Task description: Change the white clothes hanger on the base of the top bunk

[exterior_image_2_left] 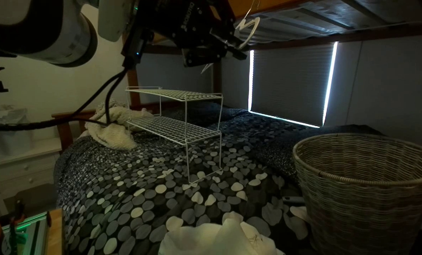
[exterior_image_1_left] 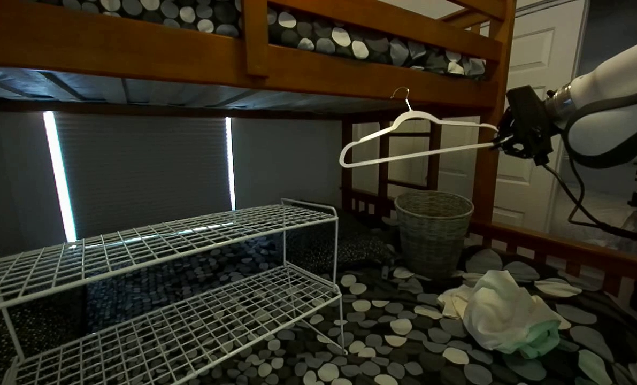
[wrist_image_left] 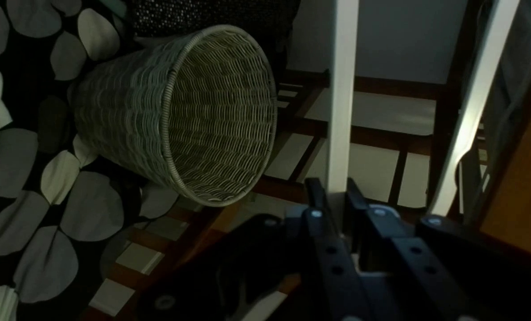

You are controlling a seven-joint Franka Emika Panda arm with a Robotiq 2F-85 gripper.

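Gripper (wrist_image_left: 334, 189) clamped on the white clothes hanger (exterior_image_1_left: 414, 114); hook (exterior_image_1_left: 408, 101) near the top bunk base (exterior_image_1_left: 318, 75), touching or not, I can't tell.

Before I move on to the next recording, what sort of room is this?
Likely a bedroom, judging by the wooden base of the top bunk, the patterned bedding spread below it, and a drawn window blind edged with light.

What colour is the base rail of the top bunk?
The base rail is orange-brown, showing best in an exterior view.
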